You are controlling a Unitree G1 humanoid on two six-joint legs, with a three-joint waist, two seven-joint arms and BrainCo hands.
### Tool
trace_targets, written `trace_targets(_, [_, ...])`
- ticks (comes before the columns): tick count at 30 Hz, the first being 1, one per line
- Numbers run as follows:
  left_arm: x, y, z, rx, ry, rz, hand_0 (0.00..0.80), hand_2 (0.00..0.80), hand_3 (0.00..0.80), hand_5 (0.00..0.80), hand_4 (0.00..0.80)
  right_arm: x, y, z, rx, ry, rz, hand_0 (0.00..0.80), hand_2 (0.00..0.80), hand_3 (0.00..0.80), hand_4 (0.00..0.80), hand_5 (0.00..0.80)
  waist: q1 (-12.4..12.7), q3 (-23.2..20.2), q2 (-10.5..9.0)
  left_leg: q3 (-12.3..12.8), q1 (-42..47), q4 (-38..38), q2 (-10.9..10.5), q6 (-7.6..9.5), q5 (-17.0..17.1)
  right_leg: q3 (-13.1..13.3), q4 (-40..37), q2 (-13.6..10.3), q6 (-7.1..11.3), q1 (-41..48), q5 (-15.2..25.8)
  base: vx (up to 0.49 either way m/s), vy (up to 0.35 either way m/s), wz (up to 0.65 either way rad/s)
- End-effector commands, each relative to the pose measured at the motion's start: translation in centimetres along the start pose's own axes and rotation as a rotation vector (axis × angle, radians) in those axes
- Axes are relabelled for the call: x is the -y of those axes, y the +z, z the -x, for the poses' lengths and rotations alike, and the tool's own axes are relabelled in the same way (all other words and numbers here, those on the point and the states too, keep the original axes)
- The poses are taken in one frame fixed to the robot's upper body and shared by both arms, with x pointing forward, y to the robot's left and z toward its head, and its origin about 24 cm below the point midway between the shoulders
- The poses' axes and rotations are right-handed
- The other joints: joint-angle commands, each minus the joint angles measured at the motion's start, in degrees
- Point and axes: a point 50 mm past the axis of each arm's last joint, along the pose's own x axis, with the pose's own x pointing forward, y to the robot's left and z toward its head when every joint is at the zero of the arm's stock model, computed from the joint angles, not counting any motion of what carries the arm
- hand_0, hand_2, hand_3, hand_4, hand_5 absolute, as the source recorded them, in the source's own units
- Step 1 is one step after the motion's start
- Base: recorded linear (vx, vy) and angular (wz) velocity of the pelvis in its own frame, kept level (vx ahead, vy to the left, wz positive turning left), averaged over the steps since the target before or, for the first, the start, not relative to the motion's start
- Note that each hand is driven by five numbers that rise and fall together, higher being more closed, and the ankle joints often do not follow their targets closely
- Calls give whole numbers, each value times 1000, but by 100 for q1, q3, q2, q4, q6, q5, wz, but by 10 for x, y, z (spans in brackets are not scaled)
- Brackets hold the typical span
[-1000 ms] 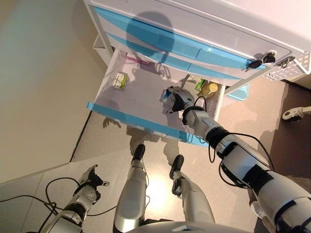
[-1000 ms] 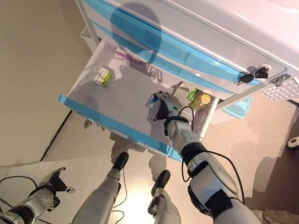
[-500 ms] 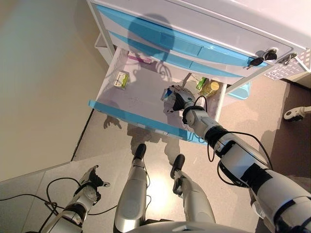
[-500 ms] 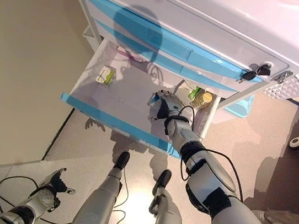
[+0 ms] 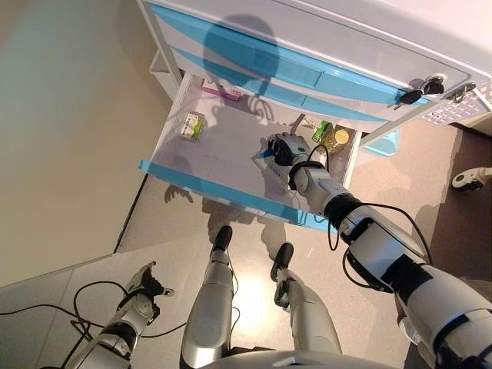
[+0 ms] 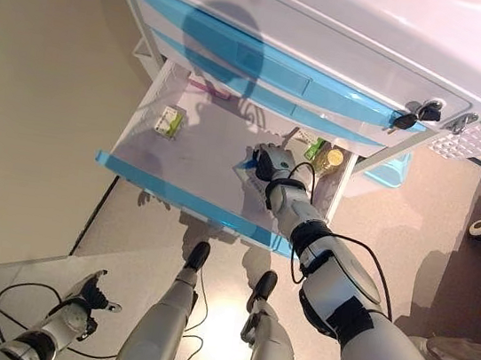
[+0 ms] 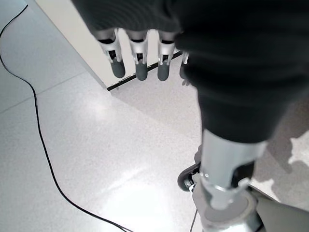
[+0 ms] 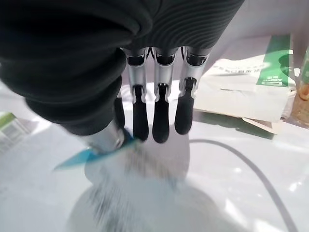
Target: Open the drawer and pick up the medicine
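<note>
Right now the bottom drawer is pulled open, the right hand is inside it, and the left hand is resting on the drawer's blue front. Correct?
Not quite. The drawer is open and the right hand is inside it, but the left hand is not on the blue front: the left eye view shows it hanging low beside the robot, above the floor, with nothing in its fingers.

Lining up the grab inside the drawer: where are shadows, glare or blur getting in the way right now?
Left eye view: a round shadow lies on the blue drawer fronts, and finger shadows fall on the open drawer floor. Right wrist view: the blue item under the right robot hand is blurred, while the green-and-white box stays readable. Left wrist view: soft glare on the floor past the idle left robot hand.
</note>
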Motion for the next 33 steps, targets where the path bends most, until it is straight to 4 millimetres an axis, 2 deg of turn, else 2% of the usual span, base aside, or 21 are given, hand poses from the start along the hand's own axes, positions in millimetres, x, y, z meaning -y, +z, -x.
trace_targets(1, [1,-5,0,-25,-1,12,0,0,0,0,0,-5,-27,5,-84,42,75,800,800,800,800,800,3,261,31,-18,-110,-101,-423,390,43,167,46,-48,298,29,36,0,0,0])
trace_targets(20, [3,-4,1,-24,-2,16,0,0,0,0,0,-8,-22,6,-63,39,50,800,800,800,800,800,-56,268,50,9,-163,-50,-431,392,28,197,105,-44,288,-22,14,0,0,0])
trace_targets(21, [2,-3,0,-25,-2,17,0,0,0,0,0,-9,-23,7,-67,43,39,317,317,317,317,317,-61,265,47,2,-165,-47,-430,392,28,195,115,-46,284,-32,11,0,0,0])
trace_targets(22, [3,-4,0,-27,-2,18,0,0,0,0,0,-9,-21,6,-62,42,32,0,0,0,0,0,-70,263,43,3,-167,-43,-430,391,26,198,122,-42,284,-39,6,0,0,0])
trace_targets(33, [5,-6,1,-48,5,38,0,0,0,0,0,-17,-11,12,-31,26,-112,0,0,0,0,0,-151,218,-8,43,-163,-46,-410,394,9,229,131,-38,289,-52,-3,0,0,0])
